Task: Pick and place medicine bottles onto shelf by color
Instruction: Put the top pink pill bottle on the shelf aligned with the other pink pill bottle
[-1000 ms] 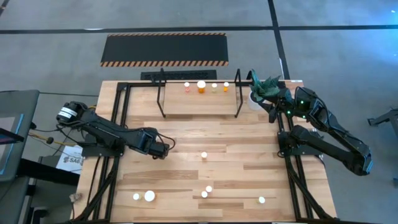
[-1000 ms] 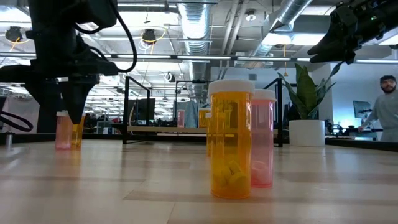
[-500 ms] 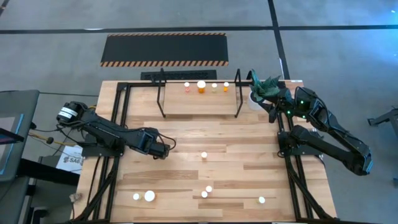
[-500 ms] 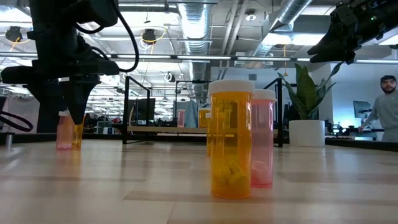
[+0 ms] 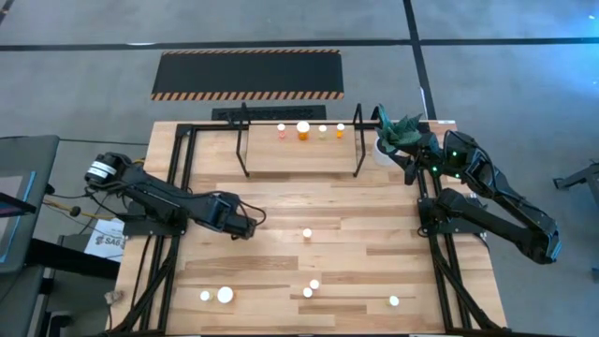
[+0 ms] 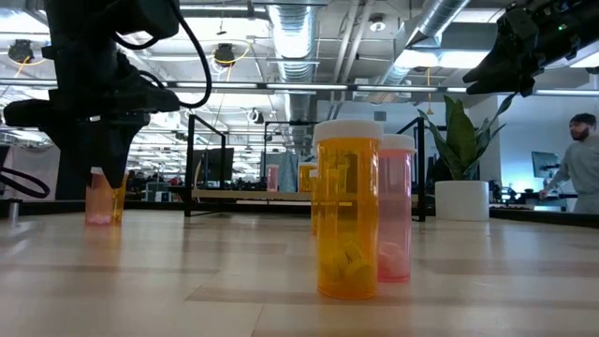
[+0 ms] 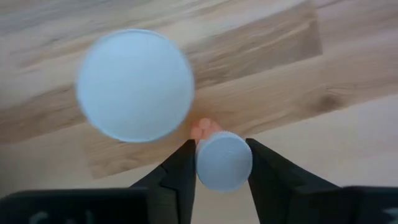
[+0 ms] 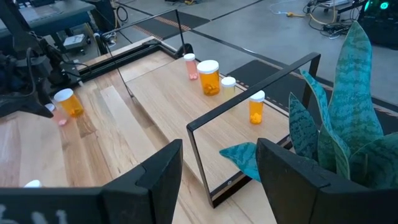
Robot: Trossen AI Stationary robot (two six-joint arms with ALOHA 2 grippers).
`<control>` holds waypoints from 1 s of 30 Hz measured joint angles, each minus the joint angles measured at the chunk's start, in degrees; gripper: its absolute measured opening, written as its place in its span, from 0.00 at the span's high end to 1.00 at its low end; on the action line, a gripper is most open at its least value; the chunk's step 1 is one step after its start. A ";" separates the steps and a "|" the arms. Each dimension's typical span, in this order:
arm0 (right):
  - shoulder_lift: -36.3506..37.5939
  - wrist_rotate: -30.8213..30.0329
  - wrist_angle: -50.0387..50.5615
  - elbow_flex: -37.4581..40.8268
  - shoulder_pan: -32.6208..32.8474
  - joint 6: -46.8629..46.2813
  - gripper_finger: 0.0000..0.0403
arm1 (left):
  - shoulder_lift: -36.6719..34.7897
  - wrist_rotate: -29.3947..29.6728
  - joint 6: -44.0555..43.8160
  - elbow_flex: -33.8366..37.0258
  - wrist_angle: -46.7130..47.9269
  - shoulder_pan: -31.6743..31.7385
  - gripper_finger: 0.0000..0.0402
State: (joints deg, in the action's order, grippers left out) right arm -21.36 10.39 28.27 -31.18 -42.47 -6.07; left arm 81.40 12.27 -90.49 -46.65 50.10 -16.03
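Pinching small pink bottle point(image 7: 222, 160), upright, cap up, at counter point(image 5: 374, 215) nine o'clock: left claw point(image 7: 221, 163); shelf point(image 5: 299, 150) at twelve; right claw point(image 8: 217, 163) spread, idle at two.

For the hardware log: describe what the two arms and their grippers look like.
Both arms are dark, jointed and tube-shaped. The left arm has a white-and-black round part at its base and loose black cable. The right arm shows small green lights. Each gripper's fingers are flat, black and wedge-shaped.

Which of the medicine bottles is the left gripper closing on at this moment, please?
The small pink bottle, whose white cap sits between the left gripper's fingers. The larger white-capped bottle right beside it is outside them; the other bottles stand farther off.
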 joint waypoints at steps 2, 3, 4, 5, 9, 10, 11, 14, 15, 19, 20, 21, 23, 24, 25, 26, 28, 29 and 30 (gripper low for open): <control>-0.01 0.00 0.00 0.00 -0.01 0.00 0.44 | -0.48 0.01 0.88 -0.53 -0.78 0.00 0.72; 0.00 0.00 0.00 0.00 0.00 0.00 0.44 | -0.69 0.01 1.53 -1.06 -1.00 0.00 0.71; -0.01 0.00 0.00 0.00 0.00 0.00 0.44 | -0.87 0.02 2.34 -1.71 -1.00 0.00 0.71; 0.01 0.00 0.01 0.00 -0.01 0.00 0.44 | -0.95 0.05 3.34 -2.49 -0.96 0.12 0.71; 0.01 0.00 0.02 0.00 -0.01 0.00 0.44 | -0.96 0.01 8.72 -6.06 -0.60 1.15 0.71; -0.01 0.00 0.00 0.00 0.01 0.00 0.44 | -0.96 0.03 10.54 -6.79 -0.38 1.68 0.72; -0.01 0.00 0.00 0.00 -0.01 0.00 0.44 | -0.96 0.07 12.56 -7.40 0.00 2.35 0.72; 0.00 0.00 0.00 0.00 0.01 0.00 0.44 | -0.96 0.10 19.51 -8.94 0.68 4.95 0.72; 0.01 0.00 0.02 0.00 0.01 0.00 0.44 | -0.96 0.09 21.91 -9.49 0.54 5.99 0.72; -0.01 0.00 0.00 0.00 -0.01 0.00 0.44 | -0.96 0.12 32.02 -12.04 0.26 10.28 0.72; 0.00 0.00 0.00 0.00 0.00 0.00 0.44 | -0.96 0.12 34.53 -12.79 0.14 11.33 0.72; 0.00 0.00 0.00 0.00 0.00 0.00 0.44 | -0.96 0.11 36.98 -13.63 0.19 12.34 0.72; 0.01 0.00 0.00 0.00 0.01 0.00 0.44 | -0.96 -0.03 41.88 -15.32 0.11 14.25 0.72; -0.01 0.00 0.00 0.00 0.01 0.00 0.44 | -0.96 -0.42 44.21 -16.12 0.06 15.17 0.72; -0.01 0.00 0.00 0.00 -0.01 0.00 0.44 | -0.96 -0.96 46.37 -16.81 0.01 16.08 0.72; 0.01 0.00 0.00 0.00 0.01 0.00 0.44 | -0.92 -1.39 48.48 -17.42 -0.12 16.92 0.72; -0.01 0.00 0.01 0.00 0.01 0.00 0.44 | -0.74 -2.05 52.55 -18.70 -0.43 18.53 0.72; -0.01 0.00 0.01 0.00 -0.01 0.00 0.44 | -0.72 -2.56 54.41 -19.26 -0.40 19.42 0.72; -0.01 0.00 0.02 0.00 -0.01 0.00 0.44 | -0.72 -3.17 56.30 -19.70 -0.57 20.30 0.72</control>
State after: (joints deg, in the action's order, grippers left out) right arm -21.37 10.39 28.29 -31.18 -42.48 -6.07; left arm 80.68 9.10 -34.20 -66.36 49.52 4.27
